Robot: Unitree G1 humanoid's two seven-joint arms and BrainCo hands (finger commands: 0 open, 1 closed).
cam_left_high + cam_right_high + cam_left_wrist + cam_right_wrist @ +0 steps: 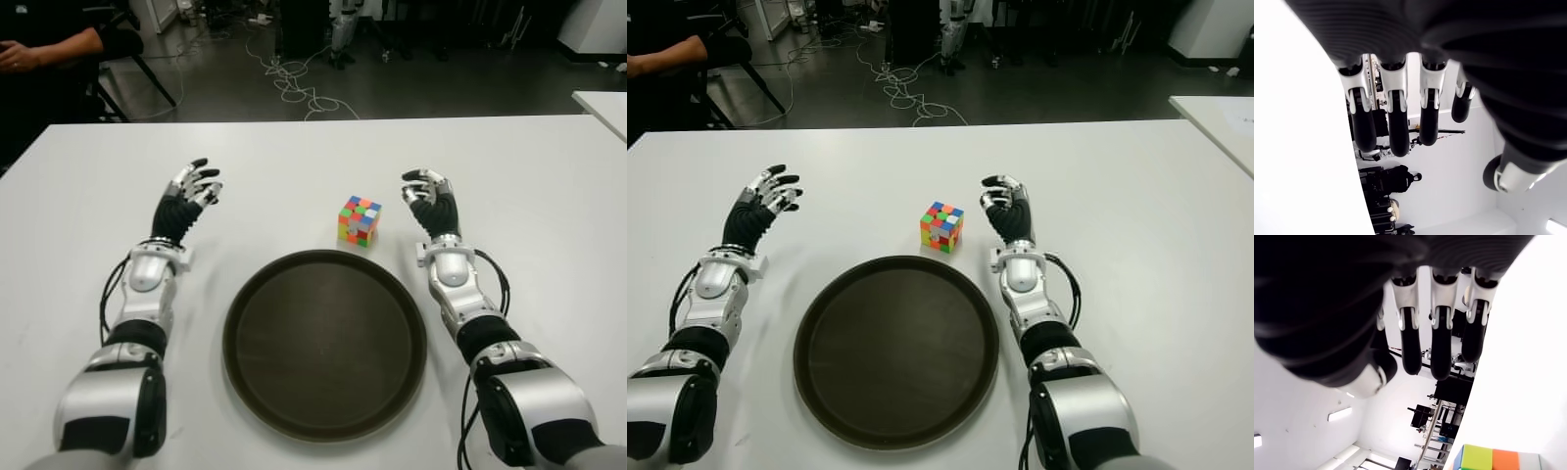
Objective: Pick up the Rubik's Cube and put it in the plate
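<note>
On table (509, 176): one Rubik's Cube (359, 220), one plate (324, 341) (both apart).

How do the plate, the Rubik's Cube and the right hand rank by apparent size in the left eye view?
1. Plate, clearly largest.
2. Right hand, open, showing right of the cube.
3. Cube, smallest, though not by much.
</note>
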